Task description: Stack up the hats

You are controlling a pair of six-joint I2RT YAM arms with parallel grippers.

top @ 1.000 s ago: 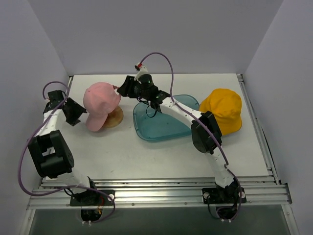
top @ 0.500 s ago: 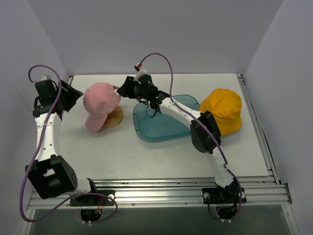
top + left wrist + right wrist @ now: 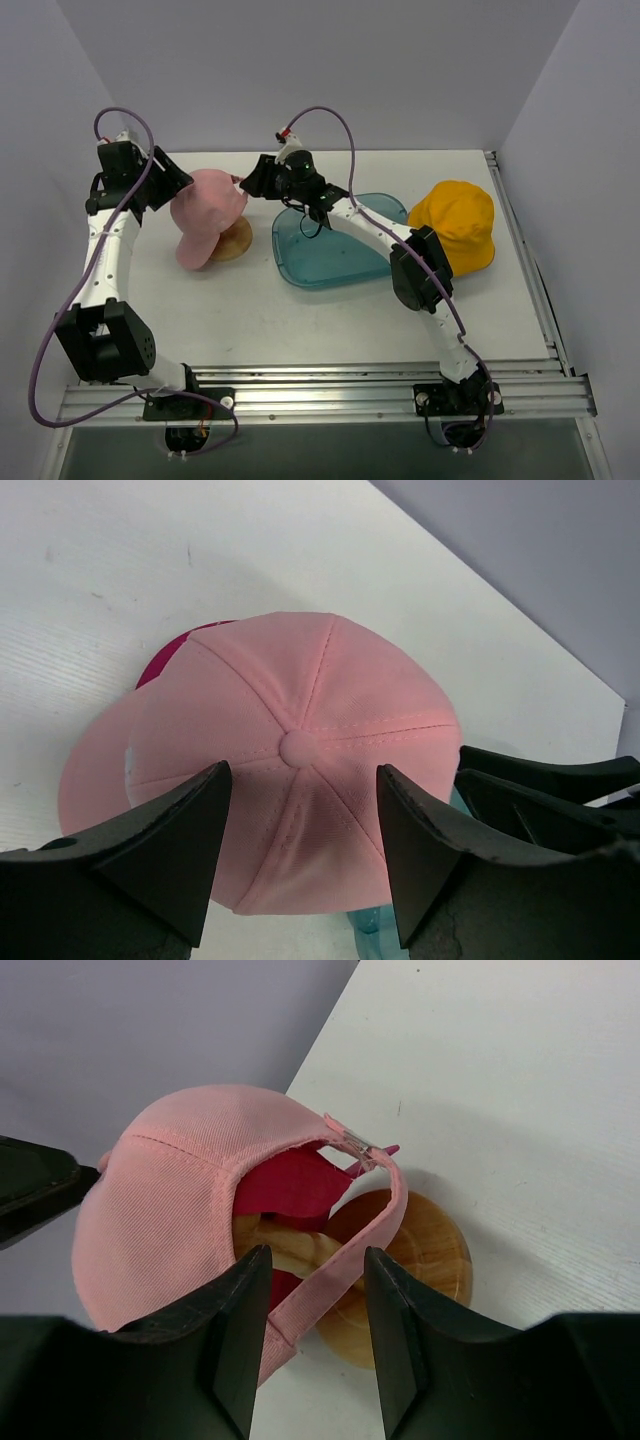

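A pale pink hat [image 3: 205,207] sits on the wooden stand [image 3: 237,241] at the back left, over a magenta hat [image 3: 290,1182] whose edge shows beneath it. A yellow-orange hat [image 3: 457,226] lies far right. My left gripper [image 3: 302,770] hovers open above the pink hat's [image 3: 300,730] crown, a finger on each side. My right gripper [image 3: 315,1260] is open at the hat's back opening, and the pink rear strap [image 3: 340,1265] runs between its fingers with a gap on both sides. In the top view the left gripper [image 3: 170,188] and right gripper [image 3: 252,180] flank the pink hat.
A translucent teal tray [image 3: 330,255] lies in the middle, under the right arm's forearm. The stand's disc base [image 3: 420,1260] rests on the white table [image 3: 300,310]. Walls enclose the back and both sides.
My left arm has swung up and toward the back, from the table's left edge to the pink hat's left side. The right gripper stayed at the hat's back and narrowed slightly.
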